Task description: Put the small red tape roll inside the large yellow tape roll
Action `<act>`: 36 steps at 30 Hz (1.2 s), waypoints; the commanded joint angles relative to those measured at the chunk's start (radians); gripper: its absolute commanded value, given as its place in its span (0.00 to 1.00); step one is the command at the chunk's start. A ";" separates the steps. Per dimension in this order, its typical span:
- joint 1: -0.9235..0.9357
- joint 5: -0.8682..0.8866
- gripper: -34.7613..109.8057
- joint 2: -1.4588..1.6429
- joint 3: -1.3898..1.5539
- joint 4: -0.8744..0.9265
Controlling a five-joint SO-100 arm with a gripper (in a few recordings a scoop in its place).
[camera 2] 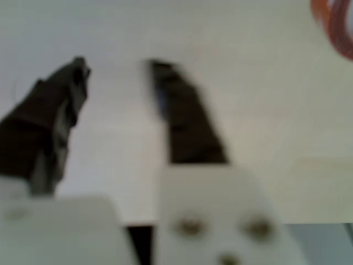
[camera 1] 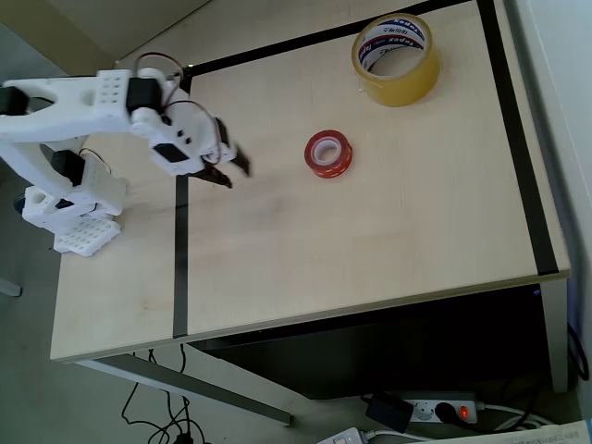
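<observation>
Claw (camera 1: 231, 169) of mine hangs parted and empty, left of the small red tape roll (camera 1: 329, 154) on the bench (camera 1: 370, 240). Probably light, stiff and glossy-slick, so I'd pinch across its wall, one finger inside the core.

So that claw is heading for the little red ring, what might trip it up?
The small red tape roll lies flat on the smooth table, so a badly centred grab by the open claw may just push it away. The large yellow tape roll sits near the table's far edge, so a clumsy drop could nudge it off.
</observation>
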 commanded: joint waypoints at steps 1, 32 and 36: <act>-0.015 -0.037 0.46 0.020 -0.146 0.032; -0.026 -0.135 0.47 -0.499 -0.532 0.040; -0.026 -0.127 0.24 -0.517 -0.569 0.055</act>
